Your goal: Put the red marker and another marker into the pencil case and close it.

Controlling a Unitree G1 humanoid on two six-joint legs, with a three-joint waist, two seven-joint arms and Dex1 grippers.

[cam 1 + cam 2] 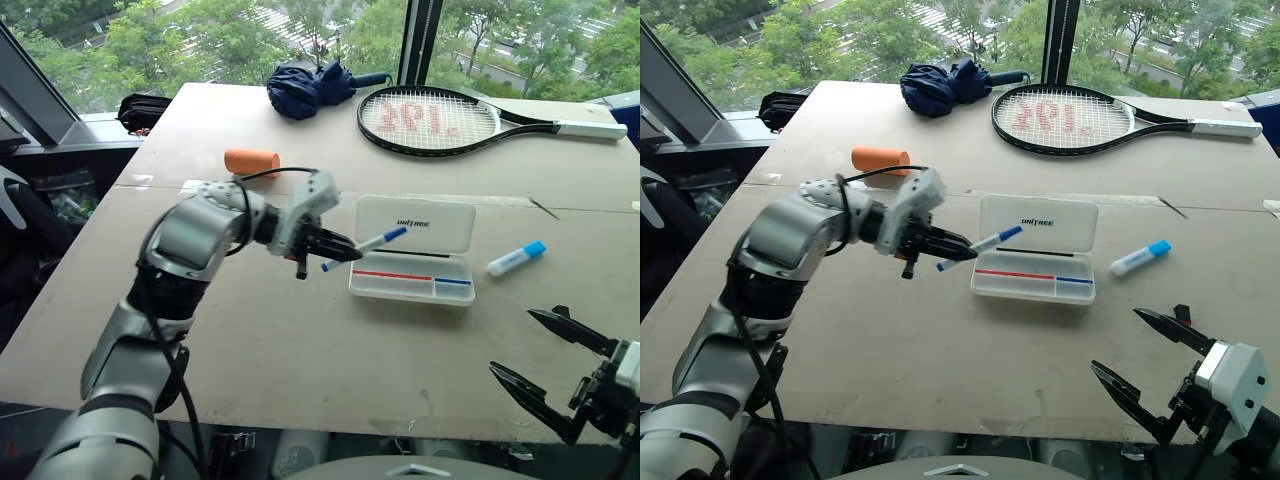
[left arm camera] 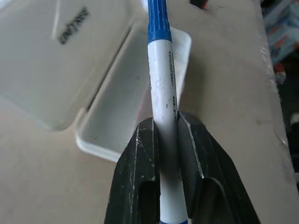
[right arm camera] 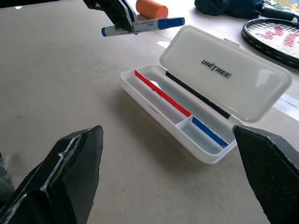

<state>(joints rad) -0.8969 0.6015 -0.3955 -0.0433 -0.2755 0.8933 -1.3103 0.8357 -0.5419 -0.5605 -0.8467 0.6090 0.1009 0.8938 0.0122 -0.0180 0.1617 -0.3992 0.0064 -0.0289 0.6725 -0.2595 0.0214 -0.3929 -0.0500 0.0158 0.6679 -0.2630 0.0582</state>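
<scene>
While clamped, left claw (image 1: 335,247) beside pencil case (image 1: 412,264)

We reach our left arm across from the eight o'clock corner of the head view toward its centre, elbow bent high, wrist turned so the left gripper (image 1: 335,247) points toward three o'clock and slightly downward. Its two black fingers (image 2: 140,154) are clamped tight on a blue-capped marker (image 1: 366,248), which juts out past the tips. Our right gripper (image 1: 545,365) sits low at five o'clock, aimed toward ten o'clock, its fingers (image 3: 70,177) spread wide with nothing between them.
</scene>
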